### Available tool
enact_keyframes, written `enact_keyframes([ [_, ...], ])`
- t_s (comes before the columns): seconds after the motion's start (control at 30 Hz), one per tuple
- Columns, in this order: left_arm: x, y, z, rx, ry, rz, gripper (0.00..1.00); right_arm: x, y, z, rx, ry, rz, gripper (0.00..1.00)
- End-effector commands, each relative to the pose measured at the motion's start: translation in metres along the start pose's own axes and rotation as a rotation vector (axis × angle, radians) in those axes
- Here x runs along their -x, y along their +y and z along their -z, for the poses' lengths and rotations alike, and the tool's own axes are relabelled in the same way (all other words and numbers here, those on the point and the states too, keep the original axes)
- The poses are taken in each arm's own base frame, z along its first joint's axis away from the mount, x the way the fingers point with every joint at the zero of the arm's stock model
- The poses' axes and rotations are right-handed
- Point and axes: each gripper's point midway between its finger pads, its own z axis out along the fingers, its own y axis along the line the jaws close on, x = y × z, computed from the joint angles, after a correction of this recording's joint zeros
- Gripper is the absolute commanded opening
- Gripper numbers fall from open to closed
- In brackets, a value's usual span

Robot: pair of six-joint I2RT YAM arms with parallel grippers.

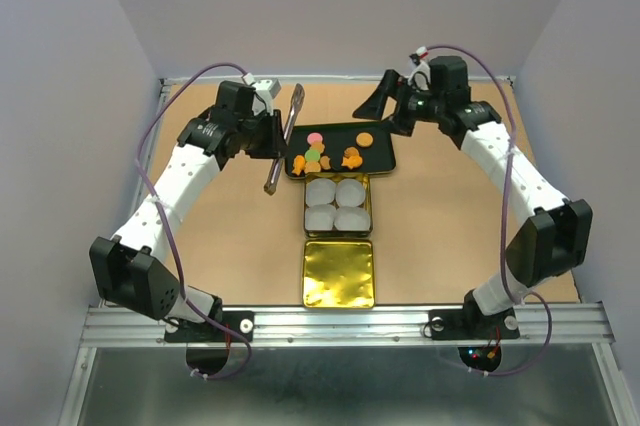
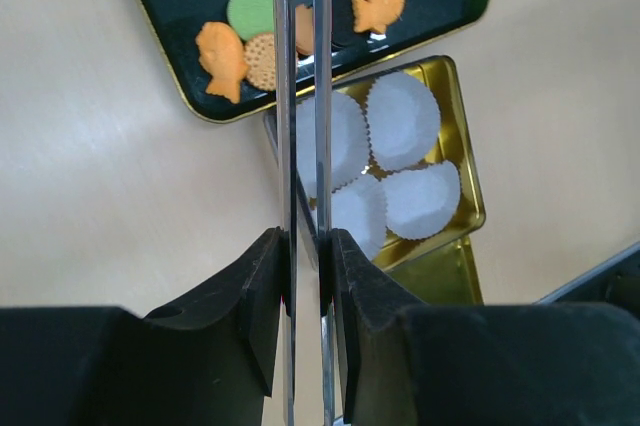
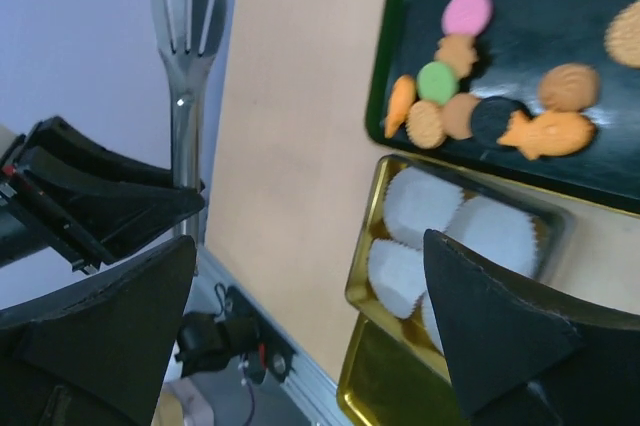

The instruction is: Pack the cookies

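- Top view: your left claw (image 1: 275, 136) is clamped on a pair of metal tongs (image 1: 290, 121), held above the surface (image 1: 230, 236) just left of the black tray (image 1: 340, 141).
- The cookies (image 1: 315, 154) all lie on that tray. Most are bunched at its left half, and one round orange one sits apart toward the right.
- In front of the tray sits a gold tin (image 1: 306, 208) with four white paper cups (image 1: 336, 205), and the gold lid (image 1: 338, 274) lies nearer the bases.
- Your right claw (image 1: 385, 111) hangs over the tray's far right corner and holds nothing.
- Left wrist view: the fingers (image 2: 255, 296) press the two tong blades nearly together. The blades run out over the tin and the cookies (image 2: 250, 11).
- Right wrist view: the right claw (image 3: 310, 241) is spread wide, above and apart from the tray. The pink, green, dark and orange cookies (image 3: 437, 81) lie on the tray, and none is in the cups.
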Motion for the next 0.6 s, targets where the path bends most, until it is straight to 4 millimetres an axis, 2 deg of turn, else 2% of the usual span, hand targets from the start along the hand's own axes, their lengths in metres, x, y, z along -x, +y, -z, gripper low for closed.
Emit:
enact_keyframes([
  [0.0, 0.001, -0.025, 0.012, -0.084, -0.023, -0.024, 0.14, -0.009, 0.079, -0.005, 0.228, 0.051, 0.088, 1.00],
  [0.03, 0.002, -0.025, 0.012, -0.073, -0.027, -0.030, 0.14, -0.013, 0.084, -0.010, 0.236, 0.065, 0.077, 1.00],
  [0.13, -0.005, -0.015, 0.012, -0.003, 0.018, -0.021, 0.13, -0.012, 0.079, -0.015, 0.201, 0.049, 0.037, 1.00],
  [0.23, -0.021, 0.010, 0.010, 0.121, 0.088, -0.028, 0.13, -0.013, 0.067, -0.010, 0.147, 0.010, 0.032, 1.00],
  [0.3, -0.031, 0.017, 0.013, 0.152, 0.117, -0.044, 0.13, -0.021, 0.058, -0.003, 0.118, 0.000, 0.029, 1.00],
  [0.33, -0.036, 0.020, 0.012, 0.158, 0.130, -0.050, 0.14, -0.025, 0.055, 0.001, 0.110, -0.001, 0.028, 1.00],
  [0.37, -0.036, 0.018, 0.015, 0.146, 0.123, -0.065, 0.20, -0.028, 0.052, 0.003, 0.100, -0.005, 0.025, 1.00],
  [0.4, -0.037, 0.018, 0.015, 0.144, 0.122, -0.065, 0.22, -0.039, 0.040, 0.003, 0.076, 0.014, 0.008, 1.00],
  [0.43, -0.039, 0.020, 0.015, 0.146, 0.120, -0.065, 0.23, -0.042, 0.043, 0.011, 0.080, 0.005, 0.011, 1.00],
  [0.57, -0.047, 0.022, 0.006, 0.152, 0.146, -0.046, 0.24, -0.056, 0.031, 0.019, 0.047, 0.009, -0.017, 1.00],
])
